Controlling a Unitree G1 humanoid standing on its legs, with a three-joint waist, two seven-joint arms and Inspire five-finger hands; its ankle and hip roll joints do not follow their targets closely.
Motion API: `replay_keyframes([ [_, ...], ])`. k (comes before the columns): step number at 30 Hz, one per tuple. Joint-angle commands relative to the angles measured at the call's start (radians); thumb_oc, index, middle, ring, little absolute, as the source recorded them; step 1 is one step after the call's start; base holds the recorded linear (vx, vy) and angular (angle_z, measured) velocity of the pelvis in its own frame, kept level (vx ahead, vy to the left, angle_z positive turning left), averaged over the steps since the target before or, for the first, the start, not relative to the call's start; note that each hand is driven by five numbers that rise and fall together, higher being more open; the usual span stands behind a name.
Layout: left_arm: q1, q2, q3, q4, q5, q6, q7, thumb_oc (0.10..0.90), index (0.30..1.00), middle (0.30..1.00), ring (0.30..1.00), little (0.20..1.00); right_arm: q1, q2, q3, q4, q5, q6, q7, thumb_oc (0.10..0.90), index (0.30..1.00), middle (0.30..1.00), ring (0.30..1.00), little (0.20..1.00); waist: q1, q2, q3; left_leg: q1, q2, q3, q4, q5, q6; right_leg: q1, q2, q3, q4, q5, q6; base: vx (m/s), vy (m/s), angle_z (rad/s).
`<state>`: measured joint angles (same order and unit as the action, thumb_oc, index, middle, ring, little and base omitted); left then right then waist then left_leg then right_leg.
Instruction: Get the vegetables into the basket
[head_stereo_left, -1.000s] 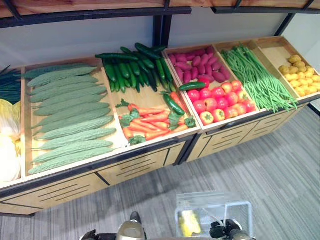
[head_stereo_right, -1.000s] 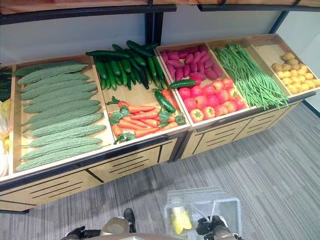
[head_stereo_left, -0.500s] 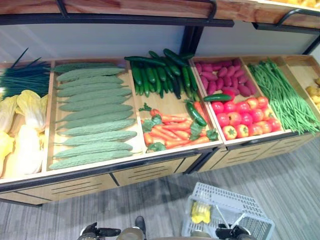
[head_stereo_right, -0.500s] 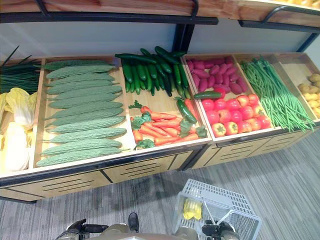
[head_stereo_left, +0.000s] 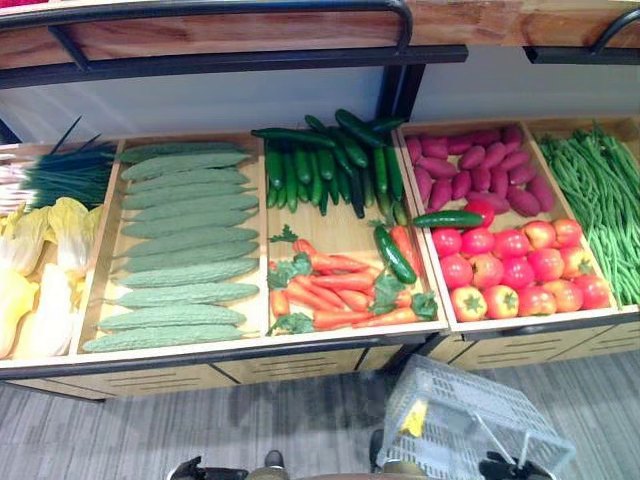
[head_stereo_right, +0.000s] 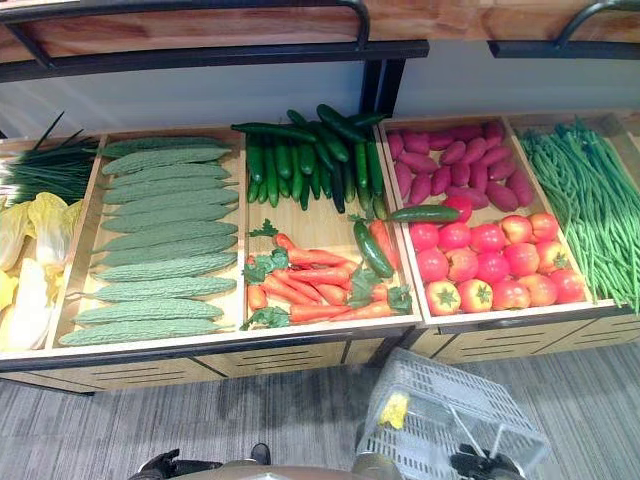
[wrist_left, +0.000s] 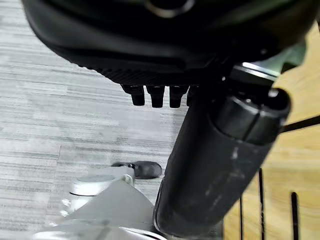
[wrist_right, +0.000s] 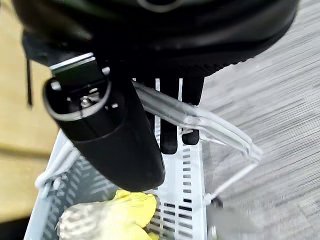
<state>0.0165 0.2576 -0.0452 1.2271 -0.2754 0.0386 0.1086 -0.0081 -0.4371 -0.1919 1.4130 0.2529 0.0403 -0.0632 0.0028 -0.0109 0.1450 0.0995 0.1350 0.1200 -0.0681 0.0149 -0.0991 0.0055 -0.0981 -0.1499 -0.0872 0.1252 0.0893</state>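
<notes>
Fingers (wrist_right: 170, 135) of the right hand (wrist_right: 150, 75) are curled under the clear handle (wrist_right: 215, 125) of the white basket (head_stereo_right: 445, 425), thumb alongside, and the basket hangs from that grip! Left hand (wrist_left: 165, 55) is down by the robot's side over the grey floor (wrist_left: 60, 100); its fingers (wrist_left: 155, 95) are wide open, holding nothing.

Progress check: one yellow-green vegetable (wrist_right: 112, 215) is already lying in the basket, at the basket's eleven o'clock corner in the head views. I'd call this early going, because plenty is left on the display shelf (head_stereo_left: 330, 350).

From the basket outward: carrots (head_stereo_left: 330, 290) at eleven o'clock, just above it across the shelf's front edge, with a stray cucumber (head_stereo_left: 392, 252) lying over them. Tomatoes (head_stereo_left: 515, 275) at one o'clock, another loose cucumber (head_stereo_left: 447, 218) on top of them, purple-red roots (head_stereo_left: 480, 170) behind. Cucumber pile (head_stereo_left: 325, 160) further back at eleven. Bitter gourds (head_stereo_left: 180, 250) at ten o'clock, cabbage (head_stereo_left: 40, 270) and chives (head_stereo_left: 65, 170) at nine, green beans (head_stereo_left: 600, 200) at two.

Every shelf vegetable sits well apart from both hands.
</notes>
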Motion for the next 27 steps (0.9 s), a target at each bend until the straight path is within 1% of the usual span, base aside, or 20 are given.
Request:
replay_keyframes([
  [1, -0.052, 0.034, 0.019, 0.051, 0.009, -0.01, 0.02, 0.9, 1.0, 1.0, 1.0, 1.0, 0.121, -0.158, 0.008, 0.11, -0.02, 0.042, -0.059, 0.4, 0.3, 0.3, 0.3, 0.3, -0.026, -0.013, 0.045, -0.038, -0.011, -0.012, -0.013, 0.046, -0.025, 0.062, -0.037, -0.029, 0.038, -0.123, 0.058, -0.05, -0.152, 0.05],
  [3, -0.055, 0.031, 0.019, 0.054, 0.01, -0.011, 0.021, 0.9, 1.0, 1.0, 1.0, 1.0, 0.124, -0.165, 0.003, 0.113, -0.022, 0.041, -0.059, 0.4, 0.3, 0.3, 0.3, 0.3, -0.028, -0.011, 0.045, -0.039, -0.007, -0.013, -0.015, 0.049, -0.028, 0.065, -0.033, -0.033, 0.034, -0.122, 0.056, -0.01, -0.062, 0.06],
  [4, -0.057, 0.028, 0.017, 0.052, 0.01, -0.011, 0.021, 0.9, 1.0, 1.0, 1.0, 1.0, 0.131, -0.19, -0.014, 0.122, -0.027, 0.043, -0.059, 0.4, 0.3, 0.3, 0.3, 0.3, -0.033, -0.009, 0.044, -0.039, -0.001, -0.013, -0.018, 0.055, -0.034, 0.07, -0.026, -0.037, 0.028, -0.123, 0.052, -0.02, -0.072, 0.06],
  [6, -0.058, 0.024, 0.015, 0.053, 0.009, -0.011, 0.022, 0.9, 1.0, 1.0, 1.0, 1.0, 0.135, -0.202, -0.024, 0.125, -0.028, 0.044, -0.06, 0.4, 0.3, 0.3, 0.3, 0.3, -0.034, -0.007, 0.044, -0.038, 0.002, -0.014, -0.019, 0.057, -0.037, 0.073, -0.022, -0.039, 0.027, -0.125, 0.05, -0.02, -0.067, 0.02],
  [7, -0.058, 0.017, 0.008, 0.046, 0.008, -0.01, 0.022, 0.9, 1.0, 1.0, 1.0, 1.0, 0.148, -0.225, -0.047, 0.135, -0.027, 0.045, -0.06, 0.4, 0.3, 0.3, 0.3, 0.3, -0.04, -0.004, 0.046, -0.038, 0.008, -0.016, -0.019, 0.061, -0.04, 0.076, -0.017, -0.043, 0.026, -0.128, 0.046, -0.01, -0.045, 0.0],
  [9, -0.055, 0.012, 0.006, 0.047, 0.005, -0.009, 0.019, 0.9, 1.0, 1.0, 1.0, 1.0, 0.157, -0.245, -0.071, 0.139, -0.027, 0.045, -0.06, 0.4, 0.3, 0.3, 0.3, 0.3, -0.043, -0.003, 0.045, -0.039, 0.013, -0.015, -0.019, 0.064, -0.045, 0.078, -0.013, -0.044, 0.022, -0.129, 0.043, 0.0, -0.05, 0.02],
  [13, -0.056, 0.003, -0.003, 0.055, 0.009, -0.008, 0.018, 0.9, 1.0, 1.0, 1.0, 1.0, 0.185, -0.261, -0.098, 0.153, -0.027, 0.043, -0.06, 0.4, 0.3, 0.3, 0.3, 0.3, -0.047, -0.003, 0.035, -0.032, 0.021, -0.015, -0.019, 0.061, -0.051, 0.092, -0.008, -0.051, 0.014, -0.133, 0.04, 0.03, -0.036, -0.01],
  [15, -0.059, 0.0, -0.026, 0.018, 0.021, -0.013, 0.014, 0.9, 1.0, 1.0, 1.0, 1.0, 0.193, -0.266, -0.103, 0.15, -0.027, 0.04, -0.054, 0.4, 0.3, 0.3, 0.3, 0.3, -0.049, -0.004, 0.028, -0.027, 0.025, -0.015, -0.019, 0.06, -0.053, 0.098, -0.003, -0.054, 0.012, -0.135, 0.038, 0.02, -0.016, 0.0],
  [18, -0.054, -0.002, -0.056, -0.108, -0.01, -0.028, 0.001, 0.9, 1.0, 1.0, 1.0, 1.0, 0.206, -0.262, -0.114, 0.151, -0.018, 0.035, -0.044, 0.4, 0.3, 0.3, 0.3, 0.3, -0.045, -0.008, 0.023, -0.025, 0.029, -0.019, -0.019, 0.059, -0.054, 0.102, 0.001, -0.059, 0.013, -0.139, 0.036, 0.0, 0.0, 0.0],
  [19, -0.052, -0.002, -0.057, -0.111, -0.011, -0.026, 0.001, 0.9, 1.0, 1.0, 1.0, 1.0, 0.208, -0.262, -0.114, 0.151, -0.018, 0.035, -0.044, 0.4, 0.3, 0.3, 0.3, 0.3, -0.045, -0.008, 0.022, -0.024, 0.03, -0.019, -0.019, 0.059, -0.054, 0.102, 0.001, -0.06, 0.013, -0.139, 0.036, 0.03, -0.022, 0.03],
  [20, -0.032, 0.008, -0.082, -0.257, -0.041, -0.032, -0.007, 0.9, 1.0, 1.0, 1.0, 1.0, 0.213, -0.257, -0.117, 0.147, -0.01, 0.033, -0.038, 0.4, 0.3, 0.3, 0.3, 0.3, -0.04, -0.008, 0.021, -0.025, 0.032, -0.024, -0.019, 0.06, -0.054, 0.105, 0.002, -0.067, 0.013, -0.14, 0.036, 0.02, -0.014, 0.04],
  [21, -0.031, 0.008, -0.082, -0.258, -0.041, -0.031, -0.007, 0.9, 1.0, 1.0, 1.0, 1.0, 0.213, -0.257, -0.117, 0.147, -0.01, 0.033, -0.038, 0.4, 0.3, 0.3, 0.3, 0.3, -0.04, -0.008, 0.021, -0.025, 0.032, -0.024, -0.019, 0.06, -0.054, 0.105, 0.002, -0.067, 0.013, -0.14, 0.036, 0.03, -0.027, 0.06],
  [22, 0.011, 0.036, -0.104, -0.485, -0.067, -0.045, -0.03, 0.9, 1.0, 1.0, 1.0, 1.0, 0.228, -0.247, -0.129, 0.139, -0.005, 0.032, -0.026, 0.4, 0.3, 0.3, 0.3, 0.3, -0.034, -0.007, 0.022, -0.026, 0.032, -0.032, -0.019, 0.06, -0.053, 0.107, 0.002, -0.077, 0.013, -0.138, 0.037, 0.02, -0.018, 0.06],
  [25, 0.112, 0.088, -0.098, -0.778, -0.087, -0.035, -0.074, 0.9, 1.0, 1.0, 1.0, 1.0, 0.261, -0.235, -0.158, 0.127, -0.005, 0.03, -0.013, 0.4, 0.3, 0.3, 0.3, 0.3, -0.027, -0.007, 0.018, -0.028, 0.03, -0.042, -0.019, 0.059, -0.052, 0.112, 0.003, -0.086, 0.012, -0.139, 0.038, 0.03, -0.008, 0.13],
  [27, 0.166, 0.117, -0.077, -0.915, -0.08, -0.027, -0.106, 0.9, 1.0, 1.0, 1.0, 1.0, 0.286, -0.229, -0.177, 0.122, -0.011, 0.029, -0.005, 0.4, 0.3, 0.3, 0.3, 0.3, -0.022, -0.007, 0.014, -0.028, 0.03, -0.047, -0.019, 0.059, -0.052, 0.115, 0.003, -0.089, 0.011, -0.139, 0.039, 0.03, 0.008, 0.14],
])
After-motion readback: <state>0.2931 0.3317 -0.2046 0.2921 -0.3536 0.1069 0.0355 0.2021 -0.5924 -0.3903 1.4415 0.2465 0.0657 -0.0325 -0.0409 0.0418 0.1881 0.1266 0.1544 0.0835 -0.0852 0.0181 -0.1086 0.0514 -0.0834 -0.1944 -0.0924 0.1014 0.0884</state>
